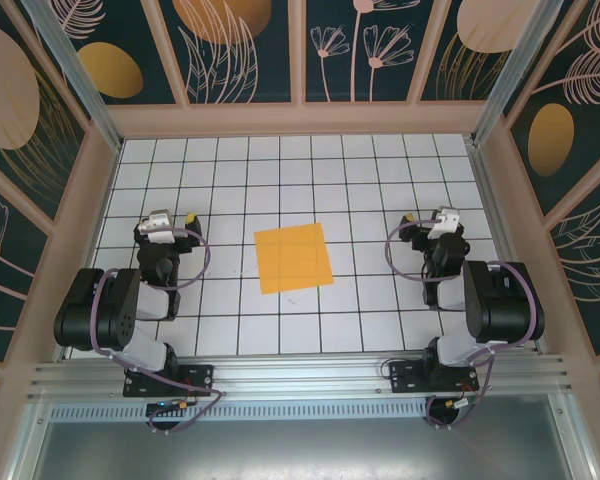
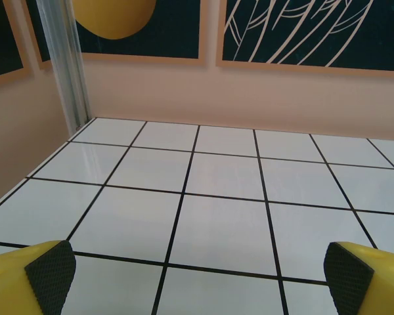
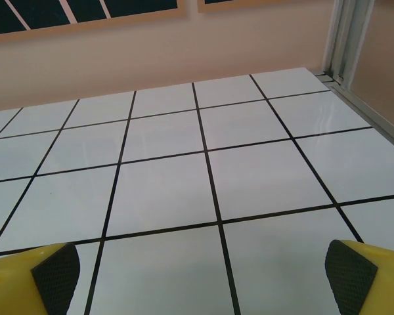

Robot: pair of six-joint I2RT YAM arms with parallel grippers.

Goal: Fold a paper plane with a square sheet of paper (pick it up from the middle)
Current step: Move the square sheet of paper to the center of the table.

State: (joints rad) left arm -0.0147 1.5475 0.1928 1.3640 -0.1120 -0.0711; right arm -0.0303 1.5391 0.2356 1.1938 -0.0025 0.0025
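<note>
One paper sheet [image 1: 293, 258] flat between left gripper [image 1: 170, 217] and right gripper [image 1: 430, 216], untouched

Left arm [image 1: 100, 310] and right arm [image 1: 500, 300] sit folded, fingers [image 2: 51, 270] spread wide.

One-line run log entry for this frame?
fold: not started | orange sheet: flat, unfolded, untouched | left gripper: open, empty | right gripper: open, empty
</note>
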